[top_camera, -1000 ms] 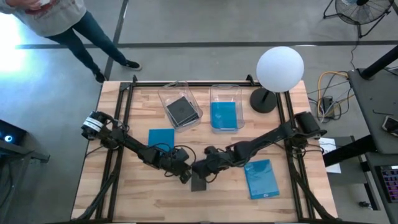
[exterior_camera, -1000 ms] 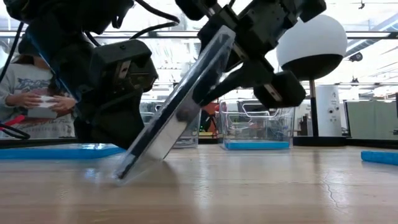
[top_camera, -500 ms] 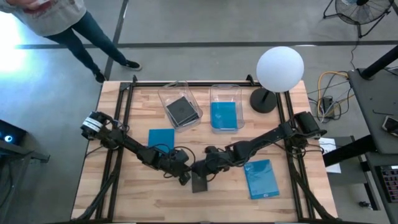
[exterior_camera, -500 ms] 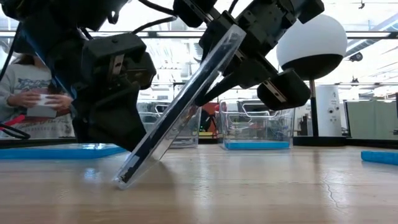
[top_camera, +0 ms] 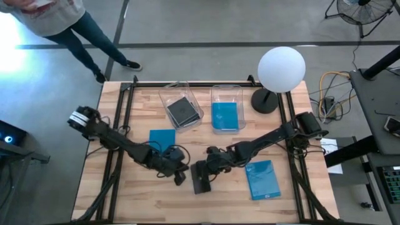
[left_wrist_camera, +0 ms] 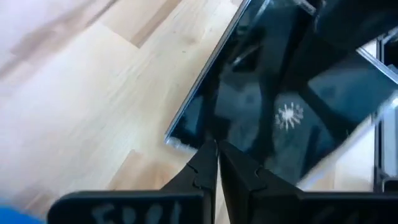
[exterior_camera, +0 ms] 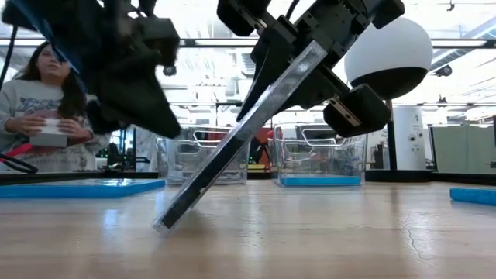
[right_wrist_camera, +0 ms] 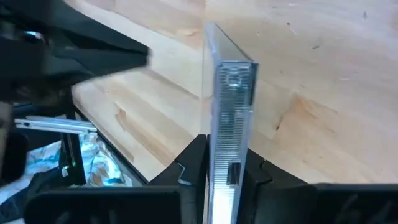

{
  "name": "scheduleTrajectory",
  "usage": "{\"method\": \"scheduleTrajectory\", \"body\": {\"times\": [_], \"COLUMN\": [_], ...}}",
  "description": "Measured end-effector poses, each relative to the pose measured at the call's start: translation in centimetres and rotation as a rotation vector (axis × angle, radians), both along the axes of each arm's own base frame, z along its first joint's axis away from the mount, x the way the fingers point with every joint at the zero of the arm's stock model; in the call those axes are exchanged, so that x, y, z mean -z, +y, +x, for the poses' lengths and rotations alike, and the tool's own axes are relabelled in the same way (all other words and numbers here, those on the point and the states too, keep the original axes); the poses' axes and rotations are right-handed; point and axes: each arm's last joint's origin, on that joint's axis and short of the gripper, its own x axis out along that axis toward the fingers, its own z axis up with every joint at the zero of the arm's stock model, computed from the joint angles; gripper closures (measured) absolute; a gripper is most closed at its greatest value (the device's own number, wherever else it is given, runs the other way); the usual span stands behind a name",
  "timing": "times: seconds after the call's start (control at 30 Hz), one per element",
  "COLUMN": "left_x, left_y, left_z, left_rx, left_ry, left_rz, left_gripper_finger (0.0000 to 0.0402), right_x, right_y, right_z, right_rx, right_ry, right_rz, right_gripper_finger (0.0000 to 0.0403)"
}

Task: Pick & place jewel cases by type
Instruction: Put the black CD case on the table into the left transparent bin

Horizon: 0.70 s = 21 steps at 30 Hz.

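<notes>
A dark jewel case stands tilted near the table's middle front, held by my right gripper. My left gripper is shut and empty just left of the case, raised off the table in the low view. It also shows in the left wrist view. One blue case lies flat left of centre and another at the front right. A dark case lies in the left clear bin, a blue case in the right bin. My right gripper pinches the dark case near its raised upper edge, one finger on each flat face. The fingers come slanting down from the table's right. The case leans steeply, with its lower edge on the table.
The two clear bins stand at the far middle. A lamp with a white globe stands at the far right. A person stands beyond the table's far left corner. Bare wood lies along the front edge.
My left gripper has risen beside the dark case. The case, held by my right gripper, has tipped up flatter, its lower edge staying on the table and sliding slightly.
</notes>
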Motion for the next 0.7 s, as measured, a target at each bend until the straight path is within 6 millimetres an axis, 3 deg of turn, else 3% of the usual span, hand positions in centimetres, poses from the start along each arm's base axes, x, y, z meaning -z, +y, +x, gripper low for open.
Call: {"method": "scheduleTrajectory", "body": {"times": [0.17, 0.3, 0.5, 0.7], "left_x": [-3.0, -5.8, -9.7, -12.1], "left_y": [-0.2, 0.0, 1.4, 3.6], "left_z": [-2.4, -4.6, -8.1, -11.6], "left_rx": [-0.010, -0.041, -0.069, -0.081], "left_ry": [-0.036, -0.114, -0.235, -0.300], "left_rz": [0.003, -0.022, -0.054, -0.038], "left_gripper_finger": [0.0401, 0.0401, 0.0401, 0.0401], "right_x": [-1.9, -4.2, -6.5, -8.0], "right_y": [-0.5, -2.7, -8.8, -15.6], "right_z": [-0.1, 0.0, 0.7, 1.5], "right_rx": [0.010, 0.047, 0.153, 0.291], "right_ry": [-0.067, -0.157, -0.262, -0.293], "right_rz": [-0.016, -0.070, -0.191, -0.300], "right_gripper_finger": [0.0365, 0.0365, 0.0365, 0.0365]}}
